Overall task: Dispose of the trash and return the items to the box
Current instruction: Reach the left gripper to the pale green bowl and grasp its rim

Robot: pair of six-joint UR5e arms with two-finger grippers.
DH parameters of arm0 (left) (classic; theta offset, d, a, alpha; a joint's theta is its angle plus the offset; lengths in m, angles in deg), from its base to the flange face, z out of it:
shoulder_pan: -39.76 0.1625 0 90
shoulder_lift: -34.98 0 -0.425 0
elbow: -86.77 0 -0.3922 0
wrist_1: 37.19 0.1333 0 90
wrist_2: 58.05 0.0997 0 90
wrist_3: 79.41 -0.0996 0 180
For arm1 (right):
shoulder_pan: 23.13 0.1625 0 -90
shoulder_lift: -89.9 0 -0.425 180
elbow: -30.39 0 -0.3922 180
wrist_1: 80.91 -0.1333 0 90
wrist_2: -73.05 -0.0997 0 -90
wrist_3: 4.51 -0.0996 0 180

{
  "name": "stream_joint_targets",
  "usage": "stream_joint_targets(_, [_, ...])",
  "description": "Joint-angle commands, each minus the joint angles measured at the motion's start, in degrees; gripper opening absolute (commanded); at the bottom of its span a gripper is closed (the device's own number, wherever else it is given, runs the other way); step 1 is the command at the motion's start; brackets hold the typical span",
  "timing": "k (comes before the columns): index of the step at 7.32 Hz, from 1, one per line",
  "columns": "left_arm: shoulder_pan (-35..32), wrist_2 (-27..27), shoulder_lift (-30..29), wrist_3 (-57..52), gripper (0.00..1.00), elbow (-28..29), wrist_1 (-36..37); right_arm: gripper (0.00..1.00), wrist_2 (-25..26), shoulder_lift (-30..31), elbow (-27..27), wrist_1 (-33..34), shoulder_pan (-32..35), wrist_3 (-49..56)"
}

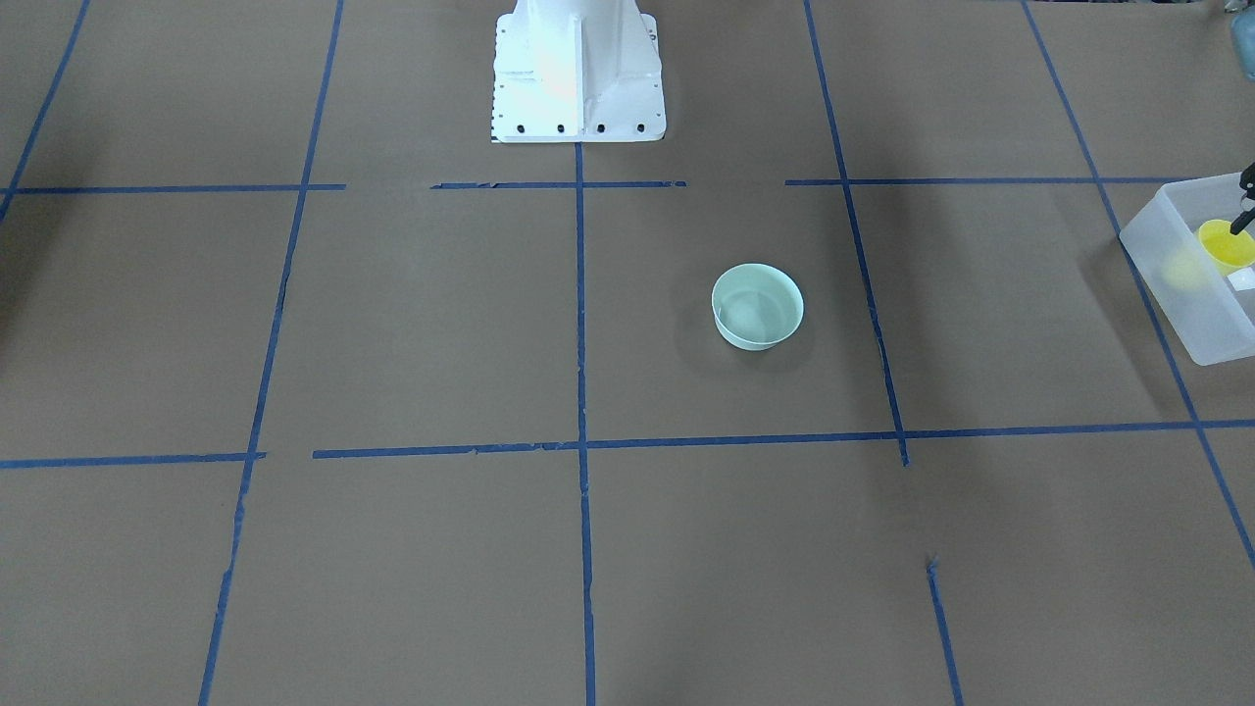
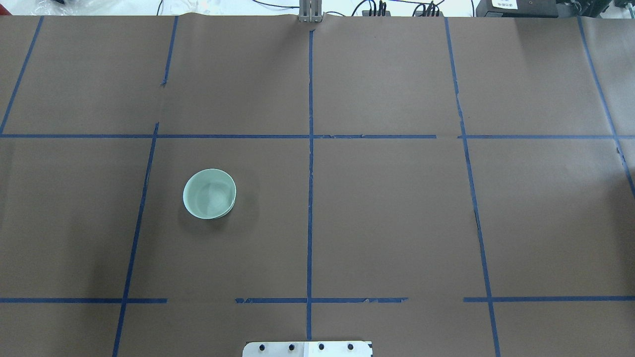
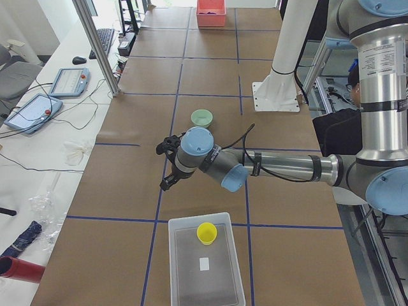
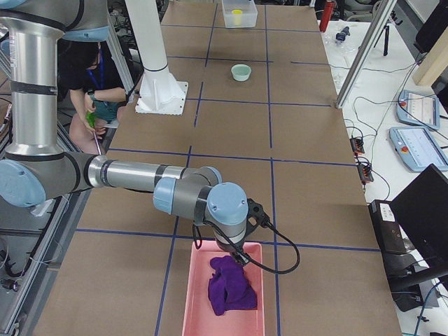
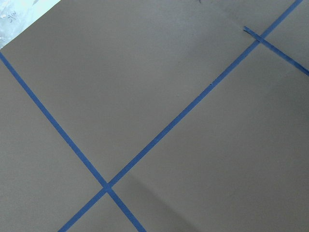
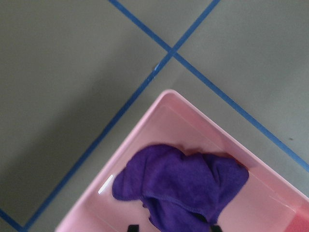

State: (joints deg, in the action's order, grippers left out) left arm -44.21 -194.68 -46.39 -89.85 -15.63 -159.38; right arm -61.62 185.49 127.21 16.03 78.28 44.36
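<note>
Left pincer point(image 3: 167, 182): holding nothing; as no view shows its tips clearly, I cannot tell its opening.
Right pincer point(image 6: 174, 227): tips apart, holding nothing; purple cloth point(image 6: 183, 186) just below, in pink bin point(image 6: 164, 104).
Cup point(image 3: 206, 233): inside box point(image 3: 175, 268), below and well apart from my left pincer.
Bowl point(image 2: 209, 193): on table point(image 2: 397, 223), well apart from both pincers.
Risk: thin bowl rim may slip from my pinch or tip; dropped, it could strike the cup.
Writing: white label point(image 3: 204, 262) in box, unreadable.

One cup point(image 3: 206, 233), one bowl point(image 2: 209, 194), one box point(image 3: 191, 271), one pink bin point(image 4: 198, 287), one purple cloth point(image 4: 229, 285).
</note>
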Motion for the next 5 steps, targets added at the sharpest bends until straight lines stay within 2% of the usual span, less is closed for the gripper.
stream_joint_targets(1, [5.6, 0.8, -0.6, 15.8, 1.00, -5.4, 0.3, 1.00, -2.8, 0.1, 8.3, -1.9, -6.8, -20.9])
stream_joint_targets(2, [11.2, 5.4, -1.5, 25.5, 1.00, -8.7, 0.3, 1.00, -2.9, 0.1, 10.0, -2.5, -8.8, -23.4])
stream_joint_targets(4, [20.0, 9.5, -7.4, 39.8, 1.00, -9.5, 0.3, 1.00, -3.1, 0.1, 10.1, -2.6, -10.5, -23.5])
stream_joint_targets(5, [25.7, 13.8, -9.8, 43.9, 1.00, -8.8, 0.3, 1.00, -3.2, 0.1, 10.1, -3.8, -10.6, -23.6])
